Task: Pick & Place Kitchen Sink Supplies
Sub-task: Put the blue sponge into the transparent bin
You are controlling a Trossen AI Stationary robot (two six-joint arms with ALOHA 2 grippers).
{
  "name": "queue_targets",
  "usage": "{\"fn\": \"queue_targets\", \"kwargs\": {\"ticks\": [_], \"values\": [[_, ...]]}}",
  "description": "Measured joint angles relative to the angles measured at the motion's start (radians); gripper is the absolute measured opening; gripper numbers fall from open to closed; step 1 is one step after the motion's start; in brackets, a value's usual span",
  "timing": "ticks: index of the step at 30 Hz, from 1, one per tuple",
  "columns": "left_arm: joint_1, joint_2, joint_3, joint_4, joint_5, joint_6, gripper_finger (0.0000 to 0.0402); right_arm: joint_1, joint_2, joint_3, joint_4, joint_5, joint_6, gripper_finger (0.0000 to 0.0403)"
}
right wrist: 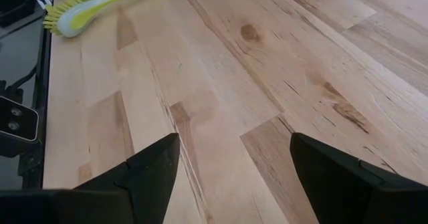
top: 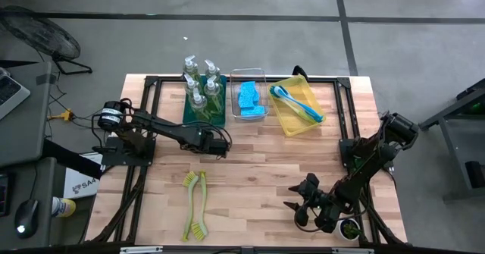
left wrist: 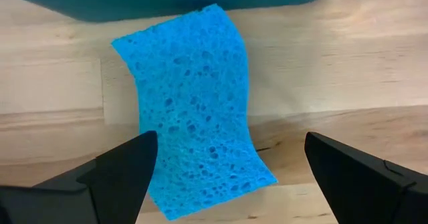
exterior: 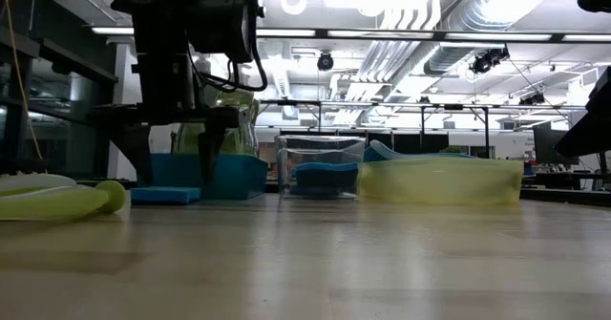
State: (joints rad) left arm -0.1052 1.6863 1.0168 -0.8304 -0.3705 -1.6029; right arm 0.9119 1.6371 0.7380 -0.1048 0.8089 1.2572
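Left gripper [left wrist: 224, 177] open wide, hanging just above a blue sponge [left wrist: 194, 110] that lies flat on the desk [top: 258, 163], between the two fingers. Just past the sponge, the teal bin [top: 203, 117] with the soap bottles [top: 201, 87] inside. Sponge edge very close to the bin wall, maybe touching; hard to tell.

Possible trouble from here:
- Fingers coming down on top of the soft sponge instead of around it, so only squashing it against the desk.
- Sponge lying at an angle to the fingers, so closing on a corner only, then slipping out during the lift.
- Forward finger knocking the teal bin wall during the descent, shaking the tall bottles.
- Sponge thin and light, easily pushed away and not caught.

Farther beyond the left gripper, the clear bin [top: 248, 76] with more blue sponges [top: 251, 98], then the yellow bin [top: 297, 121] with blue brushes [top: 297, 102].

Right gripper [right wrist: 227, 164] also apart, empty, waiting low near the desk corner, well apart from the sponge. Two yellow-green brushes [top: 195, 205] on the desk on the near side of the left gripper, not yet sorted.
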Motion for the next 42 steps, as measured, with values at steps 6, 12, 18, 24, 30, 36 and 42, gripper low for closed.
{"fn": "queue_targets", "kwargs": {"ticks": [6, 12, 18, 24, 30, 36, 42], "values": [[-0.002, 0.0, 0.0, -0.018, -0.01, -0.018, 0.0374, 0.0, 0.0, 0.0, 0.006, 0.0, 0.0, 0.0279], [-0.002, 0.052, 0.002, -0.023, -0.011, -0.029, 0.0374, 0.001, 0.0, 0.0, 0.009, 0.0, 0.0, 0.0279], [-0.004, 0.117, 0.005, -0.01, -0.024, -0.058, 0.0374, 0.012, 0.0, 0.0, 0.013, 0.004, 0.0, 0.0279], [-0.02, 0.133, 0.005, -0.011, -0.017, -0.063, 0.0374, 0.02, 0.037, 0.0, 0.016, 0.007, 0.028, 0.0279], [-0.047, 0.134, 0.003, -0.014, -0.024, -0.089, 0.0371, 0.02, 0.144, 0.0, 0.094, -0.039, 0.07, 0.0279], [-0.055, 0.135, 0.003, 0.002, -0.023, -0.107, 0.0321, 0.027, 0.221, 0.002, 0.211, -0.026, 0.067, 0.0279], [-0.06, 0.136, 0.002, 0.016, -0.023, -0.105, 0.0255, 0.037, 0.222, 0.001, 0.236, -0.019, 0.043, 0.0279]]}}
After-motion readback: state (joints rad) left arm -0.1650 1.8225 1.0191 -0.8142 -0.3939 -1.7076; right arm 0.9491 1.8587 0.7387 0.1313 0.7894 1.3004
